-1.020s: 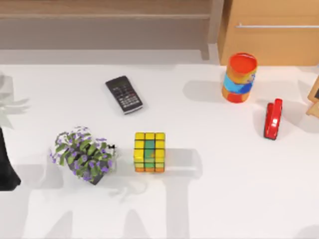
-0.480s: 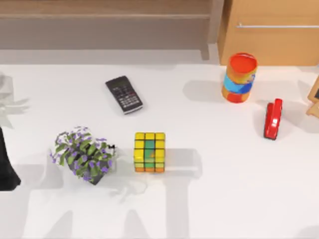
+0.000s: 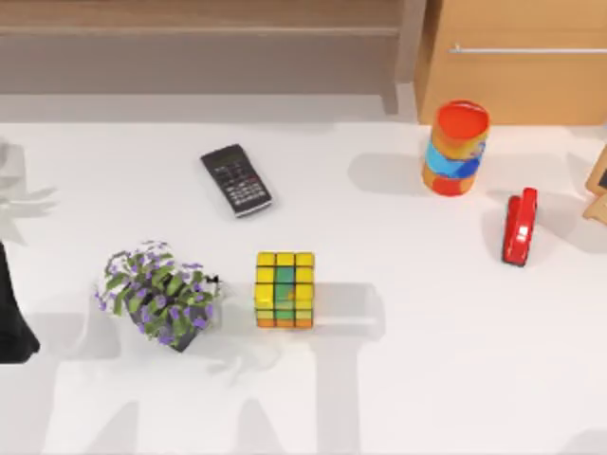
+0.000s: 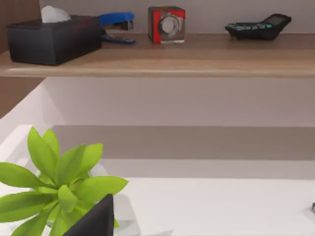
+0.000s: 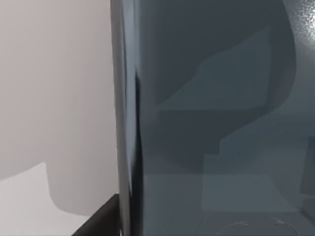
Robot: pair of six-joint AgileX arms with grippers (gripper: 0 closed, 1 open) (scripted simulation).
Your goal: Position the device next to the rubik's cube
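Device looms right against your right wrist camera, grip impossible to tell, and only the purple-flowered plant stands beside the rubik's cube.

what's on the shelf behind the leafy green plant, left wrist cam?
On the shelf: black tissue box, blue stapler, red-framed cube, dark calculator. The tissue box hides part of the stapler.

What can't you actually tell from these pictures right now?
- Device: the right wrist view sits so close that its outline is cut off; where it sits relative to the rubik's cube is unclear.
- Right gripper: finger state unreadable.
- Left arm: cut off by the top view's left edge.
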